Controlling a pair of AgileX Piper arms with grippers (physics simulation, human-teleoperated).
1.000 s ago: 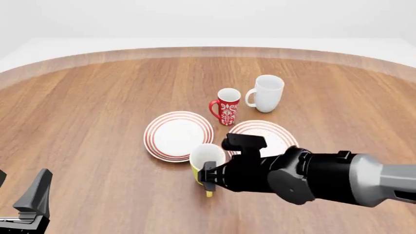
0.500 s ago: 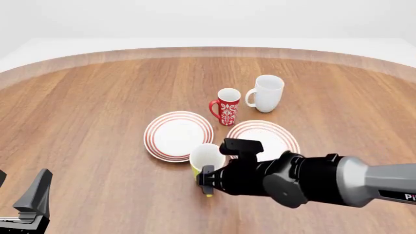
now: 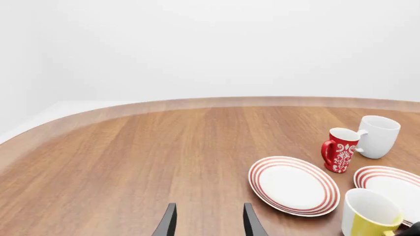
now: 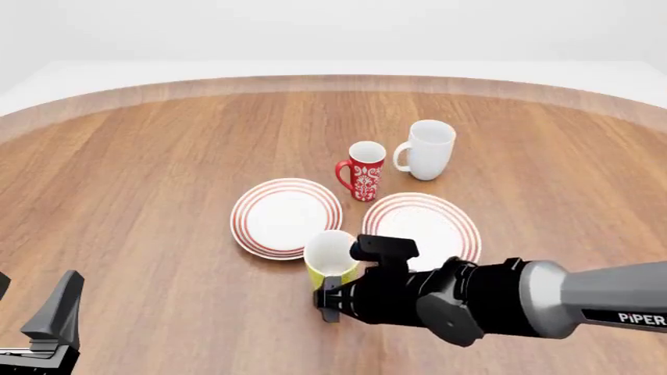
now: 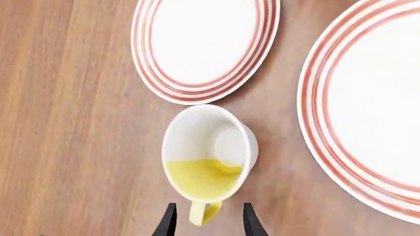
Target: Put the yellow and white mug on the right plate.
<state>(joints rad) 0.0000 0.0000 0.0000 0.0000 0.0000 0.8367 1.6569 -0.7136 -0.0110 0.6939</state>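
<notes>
The yellow and white mug (image 4: 330, 256) stands upright on the table between the two plates, at their near side, with its handle (image 5: 202, 212) pointing toward the arms. My right gripper (image 5: 206, 223) is open, one finger on each side of the handle with a gap to both. From the front, the right gripper (image 4: 328, 301) sits low just in front of the mug. The right plate (image 4: 448, 226) lies bare beside the mug. My left gripper (image 3: 208, 223) is open and holds nothing, parked at the table's near left (image 4: 58, 312).
The left plate (image 4: 286, 215) lies just behind and left of the yellow mug. A red-and-white patterned mug (image 4: 363, 170) and a larger white mug (image 4: 426, 148) stand behind the plates. My right arm's dark body (image 4: 458, 297) hangs over the near edge of the right plate.
My right gripper has come lower and a little nearer, ending around the mug's handle. The mug, plates and left arm have not moved.
</notes>
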